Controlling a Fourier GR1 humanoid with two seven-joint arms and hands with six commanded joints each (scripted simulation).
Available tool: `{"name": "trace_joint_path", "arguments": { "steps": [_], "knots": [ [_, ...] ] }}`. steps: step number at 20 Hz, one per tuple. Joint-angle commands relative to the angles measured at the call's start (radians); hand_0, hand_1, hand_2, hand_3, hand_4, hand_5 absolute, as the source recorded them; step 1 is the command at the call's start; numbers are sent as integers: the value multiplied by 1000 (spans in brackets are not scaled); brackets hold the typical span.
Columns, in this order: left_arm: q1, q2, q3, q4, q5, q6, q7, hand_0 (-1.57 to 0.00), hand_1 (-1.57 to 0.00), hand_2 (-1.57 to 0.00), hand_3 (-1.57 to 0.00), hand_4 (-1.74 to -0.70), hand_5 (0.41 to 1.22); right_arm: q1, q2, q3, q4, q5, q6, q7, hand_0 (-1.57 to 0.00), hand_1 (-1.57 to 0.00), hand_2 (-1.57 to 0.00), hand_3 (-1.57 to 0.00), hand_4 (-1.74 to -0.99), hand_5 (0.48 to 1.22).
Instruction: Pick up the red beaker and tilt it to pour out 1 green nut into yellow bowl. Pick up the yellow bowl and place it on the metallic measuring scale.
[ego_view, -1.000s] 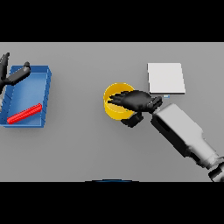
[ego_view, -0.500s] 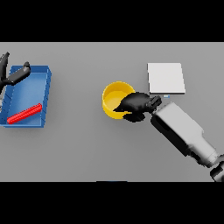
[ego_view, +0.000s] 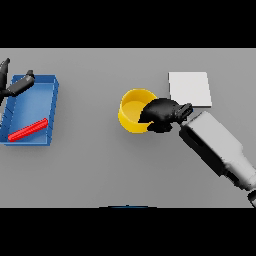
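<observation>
A yellow bowl (ego_view: 133, 111) stands mid-table, and I see nothing inside it. My right hand (ego_view: 161, 114) is at its right rim with fingers curled over the edge, gripping it. The pale metallic scale (ego_view: 189, 89) lies flat just behind and right of the bowl. A red beaker (ego_view: 28, 129) lies on its side in a blue tray (ego_view: 46, 99) at the far left. My left hand (ego_view: 14, 86) hovers over the tray's back left corner, fingers spread. No green nut shows.
The blue tray sits close to the table's left edge. My right forearm (ego_view: 220, 148) runs diagonally from the lower right toward the bowl.
My right hand has drawn back from over the bowl to its right rim and curled onto it. The bowl's inside now shows. The left hand has not moved.
</observation>
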Motion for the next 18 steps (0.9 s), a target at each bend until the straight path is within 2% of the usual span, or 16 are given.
{"name": "trace_joint_path", "arguments": {
  "steps": [1, 2, 5, 8, 10, 11, 13, 15, 18],
  "knots": [
    [7, 6, 0, -5, 2, -5, -7, 1, 1, 1, 1, -799, 723, -7, -10, -9, -24, -12, 20, 7, -1547, -1545, -1490, -1329, -1732, 1215],
    [14, 14, 3, -7, 3, -5, -13, 1, 1, 1, 1, -798, 721, -12, -21, -14, -47, -14, 32, 24, -1552, -1551, -1506, -1377, -1731, 1216],
    [16, 20, 7, -25, 12, -6, -4, 1, 1, 1, 1, -799, 720, -35, -61, -53, -117, -40, 80, 78, -1561, -1561, -1538, -1335, -1726, 1219],
    [10, 5, 2, -13, 10, -5, -6, 1, 1, 1, 1, -806, 723, -36, -73, -75, -138, -50, 87, 128, -1566, -1566, -1554, -1262, -1721, 1219],
    [-3, 7, 5, -11, 6, -6, -1, 1, 1, 1, 1, -805, 723, -11, -82, -83, -190, -71, 107, 143, -1568, -1568, -1560, -1248, -1720, 1219],
    [3, 18, 1, -22, 2, -7, 1, 1, 1, 1, 1, -799, 723, -20, -100, -85, -195, -66, 104, 122, -1568, -1568, -1562, -1243, -1719, 1220],
    [6, 15, 1, -20, 0, -1, -2, 1, 1, 1, 1, -802, 730, -37, -122, -94, -207, -57, 92, 125, -1569, -1569, -1565, -1263, -1719, 1220],
    [17, 23, 8, -33, 5, 6, -11, 1, 1, 1, 1, -811, 741, -53, -144, -114, -179, -51, 68, 120, -1570, -1570, -1567, -1325, -1720, 1221],
    [13, 27, -3, -48, -4, 7, 23, 1, 1, 1, 1, -801, 734, -76, -166, -137, -93, -31, 10, 117, -1570, -1570, -1569, -1256, -1719, 1221]
  ]
}}
